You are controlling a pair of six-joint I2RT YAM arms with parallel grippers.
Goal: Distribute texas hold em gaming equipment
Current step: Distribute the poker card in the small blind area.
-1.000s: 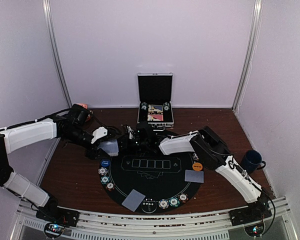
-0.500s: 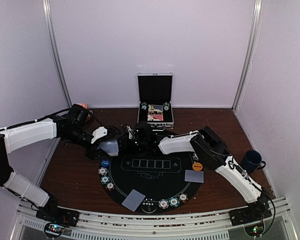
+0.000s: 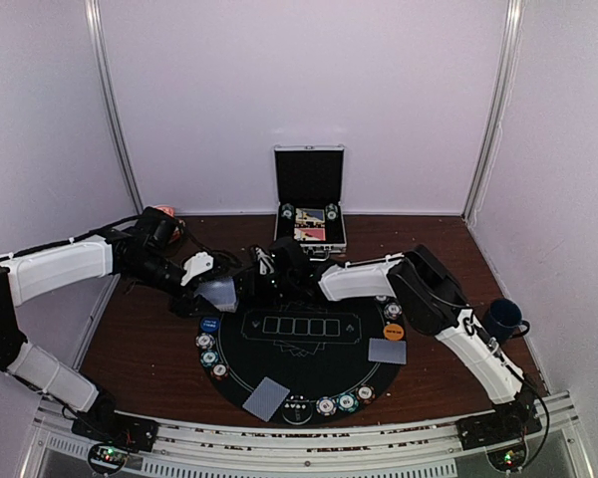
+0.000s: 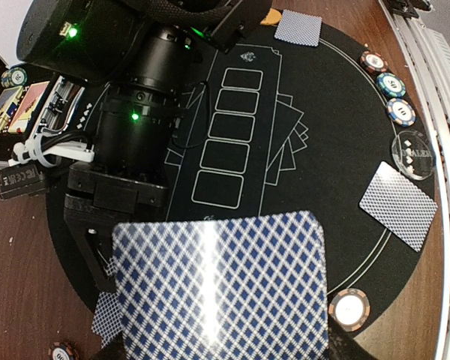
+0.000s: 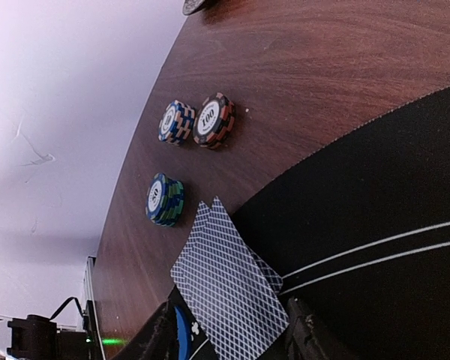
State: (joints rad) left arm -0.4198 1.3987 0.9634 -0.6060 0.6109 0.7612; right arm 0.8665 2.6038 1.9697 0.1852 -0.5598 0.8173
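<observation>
My left gripper (image 3: 212, 297) is shut on a deck of blue-backed playing cards (image 4: 221, 289), held above the left edge of the round black mat (image 3: 299, 358); the deck hides its jaws. My right gripper (image 5: 231, 321) reaches in from the right and stands open. Two or three overlapped cards (image 5: 225, 281) lie flat between its fingers (image 5: 163, 328), across the mat's edge. In front of the cards stand three stacks of poker chips (image 5: 210, 120), and a blue disc (image 5: 181, 339) shows by the left finger. In the top view both grippers meet at the mat's far left.
Single cards (image 3: 266, 397) (image 3: 387, 351) lie on the mat, with chips (image 3: 341, 402) around its rim and an orange disc (image 3: 394, 332) at the right. The open metal case (image 3: 310, 199) stands at the back. A dark blue mug (image 3: 501, 319) sits beyond the right arm.
The right gripper has opened and let go of the cards, which now lie on the mat's edge. Its elbow has shifted a little to the right. The left arm has held still.
</observation>
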